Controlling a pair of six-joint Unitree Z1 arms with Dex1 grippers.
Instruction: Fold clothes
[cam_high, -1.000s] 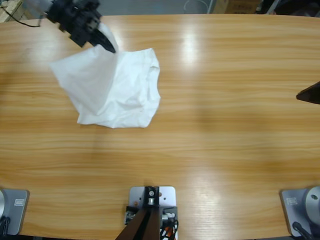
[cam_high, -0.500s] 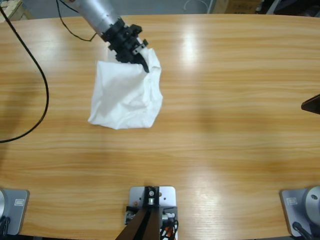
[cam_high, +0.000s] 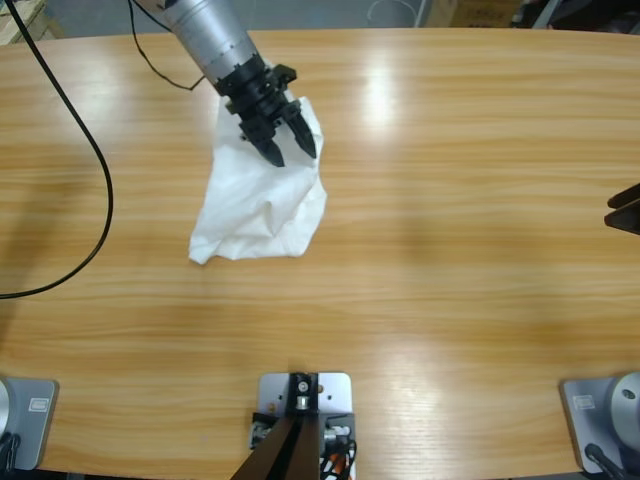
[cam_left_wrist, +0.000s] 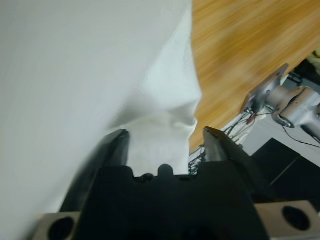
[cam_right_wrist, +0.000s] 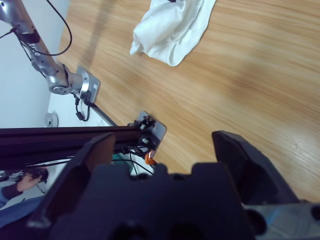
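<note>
While its jaws stand spread, the left gripper (cam_high: 290, 152) hangs over the white T-shirt (cam_high: 262, 200), gripping nothing. Far off, the right gripper (cam_right_wrist: 167, 145) gapes wide and empty above the table (cam_high: 460, 200).

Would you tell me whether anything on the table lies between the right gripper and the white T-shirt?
Nothing visible does. Bare wooden table runs from the right gripper at the right edge to the white T-shirt, where the left gripper hangs open over its top.
</note>
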